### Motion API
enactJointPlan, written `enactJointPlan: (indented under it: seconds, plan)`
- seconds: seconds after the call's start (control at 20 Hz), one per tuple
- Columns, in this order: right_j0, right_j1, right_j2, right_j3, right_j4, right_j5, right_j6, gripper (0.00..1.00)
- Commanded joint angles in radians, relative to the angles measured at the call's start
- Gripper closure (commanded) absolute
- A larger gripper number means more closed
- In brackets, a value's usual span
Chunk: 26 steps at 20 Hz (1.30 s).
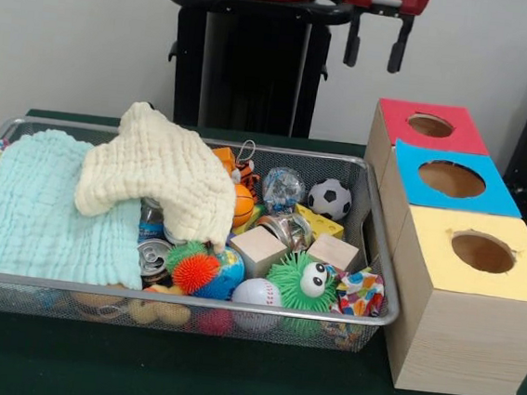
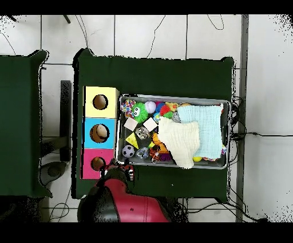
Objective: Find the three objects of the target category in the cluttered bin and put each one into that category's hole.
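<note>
The wire mesh bin (image 1: 179, 295) fills the table's left and middle; it also shows in the overhead view (image 2: 228, 123). One small orange plush toy (image 1: 243, 171) peeks out at the far edge of the cream cloth (image 1: 158, 173), partly hidden by it. I see no other plush toys; the cloths cover much of the bin. The red-topped box's hole (image 1: 430, 126) is the farthest of the three holes and also shows in the overhead view (image 2: 97, 164). My gripper (image 1: 376, 48) hangs open and empty high above the table's far side, near the red box; the overhead view shows it (image 2: 123, 170) by the bin's corner.
A light blue cloth (image 1: 43, 204) covers the bin's left part. The right part holds a soccer ball (image 1: 330, 198), an orange basketball (image 1: 243, 205), a green googly ball (image 1: 302, 282), wooden cubes (image 1: 258, 249) and cans. Blue-topped (image 1: 451, 179) and yellow-topped (image 1: 482, 251) boxes stand nearer than the red one.
</note>
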Motion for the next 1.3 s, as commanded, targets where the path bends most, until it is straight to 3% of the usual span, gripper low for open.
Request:
enactJointPlan:
  seconds: [0.05,0.45,0.75,1.3]
  plan:
    - [-0.129,0.067,0.116,-0.038,-0.141,-0.044,0.025,0.0]
    - [-0.216,0.145,0.153,-0.048,-0.265,-0.138,0.055,0.0]
    - [-0.224,0.215,0.14,-0.078,-0.322,-0.206,0.084,0.0]
    - [-0.301,0.276,0.168,-0.141,-0.421,-0.231,0.074,0.0]
